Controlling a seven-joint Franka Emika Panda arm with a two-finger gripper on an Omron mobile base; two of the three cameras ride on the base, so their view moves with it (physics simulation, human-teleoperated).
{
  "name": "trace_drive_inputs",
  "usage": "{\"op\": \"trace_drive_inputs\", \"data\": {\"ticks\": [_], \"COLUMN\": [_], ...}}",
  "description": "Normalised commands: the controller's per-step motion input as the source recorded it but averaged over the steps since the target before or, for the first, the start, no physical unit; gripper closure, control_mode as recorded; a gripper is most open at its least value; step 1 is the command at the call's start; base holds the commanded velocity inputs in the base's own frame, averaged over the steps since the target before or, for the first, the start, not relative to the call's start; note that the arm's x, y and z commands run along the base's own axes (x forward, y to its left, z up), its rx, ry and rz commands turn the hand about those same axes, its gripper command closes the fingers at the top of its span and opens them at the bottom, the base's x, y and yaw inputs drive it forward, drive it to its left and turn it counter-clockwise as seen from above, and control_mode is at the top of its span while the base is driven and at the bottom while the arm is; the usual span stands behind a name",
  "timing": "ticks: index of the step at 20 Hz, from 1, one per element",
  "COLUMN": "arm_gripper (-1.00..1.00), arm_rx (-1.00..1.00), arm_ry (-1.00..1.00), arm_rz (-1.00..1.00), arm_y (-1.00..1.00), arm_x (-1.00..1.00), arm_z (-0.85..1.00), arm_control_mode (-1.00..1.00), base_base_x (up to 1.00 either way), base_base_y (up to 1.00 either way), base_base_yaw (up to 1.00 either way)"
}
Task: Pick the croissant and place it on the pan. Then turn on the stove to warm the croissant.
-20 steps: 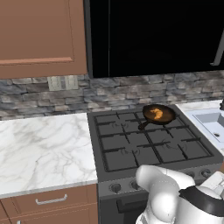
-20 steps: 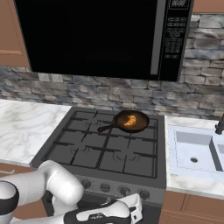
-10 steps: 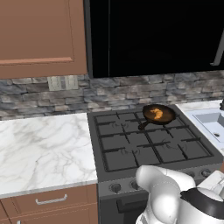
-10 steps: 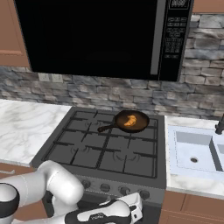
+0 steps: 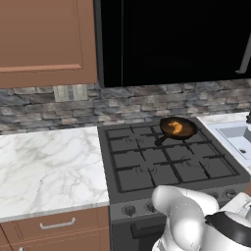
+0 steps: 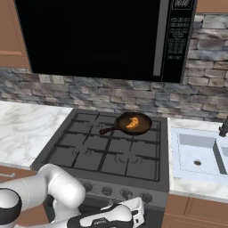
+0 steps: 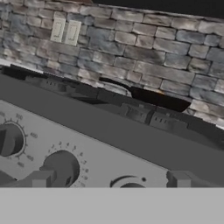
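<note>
The golden croissant (image 5: pixel 175 127) (image 6: pixel 131 123) lies in the small dark pan (image 5: pixel 185 123) (image 6: pixel 143 127) on the back right burner of the stove (image 5: pixel 147 171) (image 6: pixel 89 149). The pan's handle points to the front left. My gripper (image 7: pixel 109 179) (image 6: pixel 139 209) hangs low in front of the stove's front panel, open, with nothing between its fingers. In the hand view the round knobs (image 7: pixel 61 168) sit just ahead of the fingertips (image 7: pixel 40 179), one knob close to the left finger. The knob row (image 6: pixel 107 190) runs along the stove's front edge.
A marble counter (image 5: pixel 44 166) lies left of the stove, with a drawer handle (image 5: pixel 57 225) below it. A white sink (image 6: pixel 196 153) and a dark faucet (image 6: pixel 224 127) are to the right. A black microwave (image 6: pixel 98 40) hangs above the burners. The stone backsplash has an outlet (image 5: pixel 68 92).
</note>
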Motion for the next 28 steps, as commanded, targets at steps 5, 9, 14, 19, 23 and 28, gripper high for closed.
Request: {"op": "trace_drive_inputs", "data": {"ticks": [5,9,14,19,23,28], "arm_gripper": [-1.0,-1.0,-1.0,-1.0,-1.0,-1.0], "arm_rx": [0.0,0.0,0.0,0.0,0.0,0.0], "arm_ry": [0.0,0.0,0.0,0.0,0.0,0.0], "arm_rz": [0.0,0.0,0.0,0.0,0.0,0.0], "arm_y": [0.0,-0.03,-0.07,-0.09,-0.02,-0.04], "arm_x": [0.11,0.04,0.02,0.03,0.13,0.17], "arm_z": [-0.07,-0.04,-0.07,-0.09,-0.08,-0.09], "arm_control_mode": [-1.0,-1.0,-1.0,-1.0,-1.0,-1.0], "base_base_x": [0.0,0.0,0.0,0.0,0.0,0.0], "base_base_y": [0.0,0.0,0.0,0.0,0.0,0.0], "base_base_yaw": [0.0,0.0,0.0,0.0,0.0,0.0]}}
